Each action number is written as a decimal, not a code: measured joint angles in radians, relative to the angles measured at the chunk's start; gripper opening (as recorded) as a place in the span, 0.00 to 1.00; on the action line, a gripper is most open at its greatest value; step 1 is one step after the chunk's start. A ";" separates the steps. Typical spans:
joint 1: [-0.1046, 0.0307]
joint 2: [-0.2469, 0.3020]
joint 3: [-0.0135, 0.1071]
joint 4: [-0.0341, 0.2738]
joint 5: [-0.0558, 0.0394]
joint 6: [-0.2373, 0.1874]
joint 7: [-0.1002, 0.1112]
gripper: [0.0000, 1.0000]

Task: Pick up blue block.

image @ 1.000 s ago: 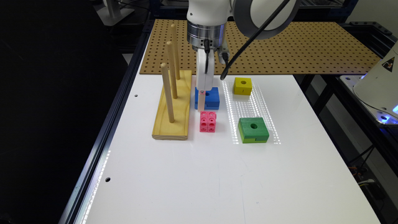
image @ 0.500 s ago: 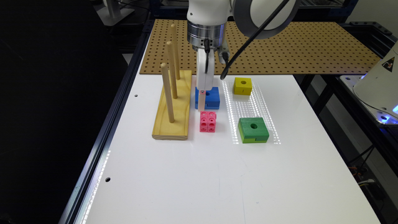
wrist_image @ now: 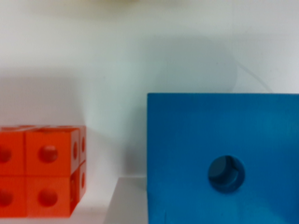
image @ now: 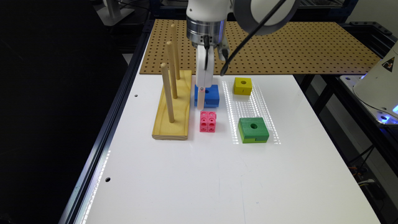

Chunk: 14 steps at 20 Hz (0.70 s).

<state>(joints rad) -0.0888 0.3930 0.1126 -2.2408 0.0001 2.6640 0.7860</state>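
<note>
The white gripper [image: 201, 99] sits low at the flat square blue block [image: 207, 95] (jaw state seemingly indiscernible); descending could nudge the pink cube cluster [image: 208, 121].

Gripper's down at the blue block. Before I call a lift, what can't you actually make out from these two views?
- Gripper state: exterior view gives one white shape in front of the blue block, fingers not separable.
- Blue block in the wrist view: cut off by the frame edge, side slot not shown.
- Contact with the block: cannot tell.
- Pink cube cluster: cut off by the wrist view's edge, blurred.
</note>
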 joint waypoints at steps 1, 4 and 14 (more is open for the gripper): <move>0.000 -0.017 0.000 0.000 0.0000 -0.018 0.000 0.00; 0.000 -0.062 0.000 -0.002 0.0000 -0.067 0.000 0.00; 0.000 -0.182 0.002 -0.002 0.0008 -0.188 0.002 0.00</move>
<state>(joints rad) -0.0885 0.2110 0.1148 -2.2430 0.0008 2.4764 0.7877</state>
